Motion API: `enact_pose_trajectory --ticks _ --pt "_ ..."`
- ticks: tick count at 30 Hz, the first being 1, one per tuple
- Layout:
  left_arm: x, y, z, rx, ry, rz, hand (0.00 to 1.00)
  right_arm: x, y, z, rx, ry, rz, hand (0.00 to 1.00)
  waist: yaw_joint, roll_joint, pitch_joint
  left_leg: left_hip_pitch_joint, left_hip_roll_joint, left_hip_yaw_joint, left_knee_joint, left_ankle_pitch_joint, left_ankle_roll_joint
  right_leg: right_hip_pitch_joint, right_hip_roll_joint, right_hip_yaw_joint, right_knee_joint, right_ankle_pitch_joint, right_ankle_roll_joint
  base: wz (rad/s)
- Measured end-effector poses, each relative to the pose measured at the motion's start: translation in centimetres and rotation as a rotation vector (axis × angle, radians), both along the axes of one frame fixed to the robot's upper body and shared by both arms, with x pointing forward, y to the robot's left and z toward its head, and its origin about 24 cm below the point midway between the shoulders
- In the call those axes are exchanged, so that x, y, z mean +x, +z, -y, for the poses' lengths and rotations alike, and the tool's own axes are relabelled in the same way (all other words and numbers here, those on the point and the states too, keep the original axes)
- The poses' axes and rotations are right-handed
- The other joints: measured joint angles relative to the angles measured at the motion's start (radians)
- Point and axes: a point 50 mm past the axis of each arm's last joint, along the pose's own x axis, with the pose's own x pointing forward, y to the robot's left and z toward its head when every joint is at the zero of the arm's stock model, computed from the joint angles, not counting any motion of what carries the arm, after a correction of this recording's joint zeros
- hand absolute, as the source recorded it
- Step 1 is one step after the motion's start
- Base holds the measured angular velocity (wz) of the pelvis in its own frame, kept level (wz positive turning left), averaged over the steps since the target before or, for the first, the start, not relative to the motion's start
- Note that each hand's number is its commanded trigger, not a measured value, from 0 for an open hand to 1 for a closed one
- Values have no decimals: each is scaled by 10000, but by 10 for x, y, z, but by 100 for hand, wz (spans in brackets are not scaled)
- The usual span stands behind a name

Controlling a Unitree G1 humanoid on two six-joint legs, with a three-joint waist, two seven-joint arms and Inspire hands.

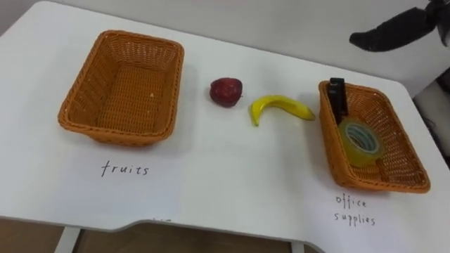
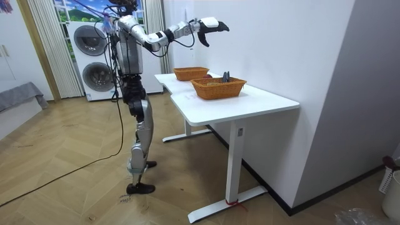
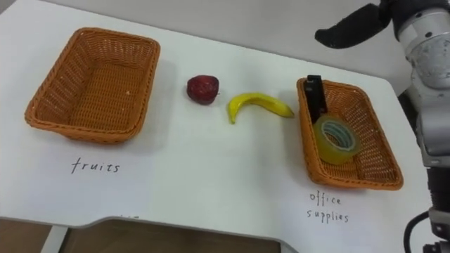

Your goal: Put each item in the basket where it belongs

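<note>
Reading across the tabletop [image 1: 211, 176], the fruit basket [image 1: 79, 91] on the left is empty, while the apple [image 1: 226, 91] and banana [image 1: 280, 106] lie between the two baskets; the office-supplies basket [image 1: 404, 151] on the right contains a tape roll [image 1: 365, 156] and a black stapler-like item [image 1: 338, 95]. The right hand [image 1: 394, 31] hangs raised beyond the far right corner, fingers extended and holding nothing, well apart from both fruits. A glancing contact could set the round apple rolling toward the tabletop edge, and a grasp at the banana's right tip could catch the nearby basket rim and shift that basket.
</note>
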Motion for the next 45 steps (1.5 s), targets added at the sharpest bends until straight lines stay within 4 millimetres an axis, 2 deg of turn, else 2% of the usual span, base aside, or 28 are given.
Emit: enact_pose_trajectory --ticks 6,8,9,11,13,16,18,19,28,33,40,45 --pt "7 1 -1 3 -51 166 0 2 -6 -9 -265 380 -367 0 105 -80 22 -206 -39 -263 123 0 0 -41 -5 -103 1 -1 0 12" --pt "11 1 -1 7 -117 249 0 3 -9 -11 -313 497 -534 0 218 -135 70 -241 -42 -277 131 0 0 -64 -7 -140 1 -1 1 2" --pt "14 2 -1 22 -215 350 0 4 -12 -11 -339 502 -652 0 270 -216 60 -358 -40 -275 172 0 -1 -164 -10 -212 6 -1 0 0" --pt "18 2 -1 35 -444 408 0 6 -14 -13 -386 547 -771 0 341 -291 93 -565 -41 -275 292 -1 -2 -307 -11 -209 19 0 0 0" --pt "22 2 1 7 -724 425 0 15 -21 -13 -470 474 -1236 0 392 -280 131 -686 -52 -266 392 -1 -2 -375 -15 -202 2 2 -3 0" --pt "29 3 0 59 -1012 558 0 18 -32 -13 -623 423 -1694 0 677 -274 143 -806 -52 -265 346 21 -29 -507 -11 -229 1 2 -3 -1" --pt "33 3 -1 135 -1172 597 0 19 -38 -15 -731 527 -1902 0 752 -275 191 -872 -52 -303 374 39 -47 -545 -4 -242 -3 2 -3 2" --pt "35 4 -2 199 -1206 640 0 20 -41 -16 -771 533 -2041 0 830 -291 178 -955 -52 -306 383 49 -54 -629 -2 -245 12 2 -4 4" --pt "57 8 -5 630 -1714 1050 0 29 -52 -26 -1597 610 -2617 0 903 -303 202 -1952 -82 -518 663 133 -66 -1415 -4 -509 20 38 -62 8" --pt "62 7 -3 635 -1973 1005 0 29 -60 -31 -1851 723 -2865 0 890 -277 257 -1991 -92 -536 659 133 -65 -1443 -8 -516 1 38 -62 1" --pt "72 9 -4 675 -2026 1205 0 32 -70 -26 -1983 527 -3394 0 898 -244 286 -2115 -92 -536 658 133 -65 -1558 -7 -513 -8 38 -62 0" --pt "73 9 -3 632 -2050 1202 0 34 -72 -31 -2268 648 -3506 0 878 -219 305 -2135 -86 -499 658 133 -65 -1578 -6 -498 -9 38 -62 -2"
